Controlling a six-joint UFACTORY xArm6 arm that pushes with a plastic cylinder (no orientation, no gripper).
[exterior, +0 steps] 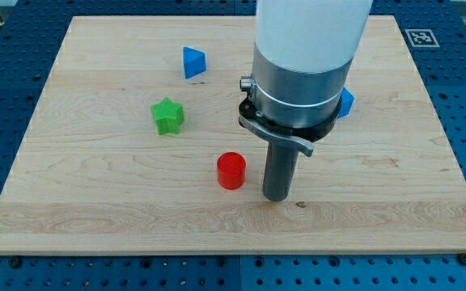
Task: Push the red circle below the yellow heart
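The red circle (231, 170) is a short red cylinder on the wooden board, a little below the board's middle. My tip (277, 196) rests on the board just to the right of the red circle, with a small gap between them. No yellow heart shows in the view; the arm's wide body hides part of the board's top middle.
A green star block (167, 115) lies up and left of the red circle. A blue triangle block (192, 62) lies near the view's top. Another blue block (346, 103) peeks out right of the arm. The wooden board (95, 202) sits on a blue perforated table.
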